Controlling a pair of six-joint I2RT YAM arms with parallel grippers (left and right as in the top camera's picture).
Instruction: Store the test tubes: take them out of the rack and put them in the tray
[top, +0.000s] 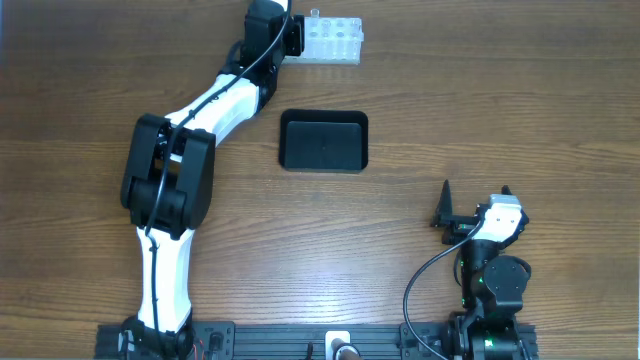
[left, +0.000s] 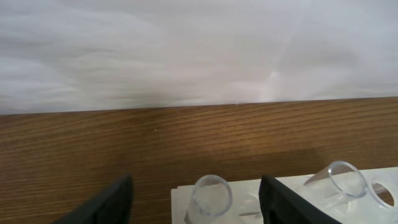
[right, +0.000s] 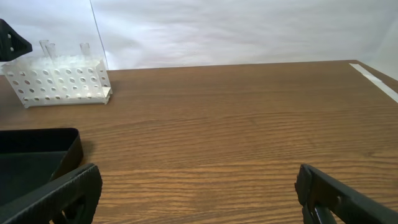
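A white perforated test tube rack (top: 333, 41) stands at the table's far edge, with clear tubes (right: 45, 47) sticking up from it. My left gripper (top: 297, 38) is at the rack's left end. In the left wrist view it (left: 198, 183) is open, its fingers apart on either side of a clear tube (left: 210, 194) without touching it; a second tube (left: 345, 177) stands further along the rack (left: 286, 190). The black tray (top: 323, 141) lies in front of the rack and holds nothing. My right gripper (top: 474, 203) stands open near the front right, with nothing in it (right: 199, 208).
Bare wooden table (top: 500, 100) lies to the right of the rack and the tray. A white wall (left: 199, 50) rises just behind the table's far edge. The tray's corner (right: 37, 155) sits well to the left of my right gripper.
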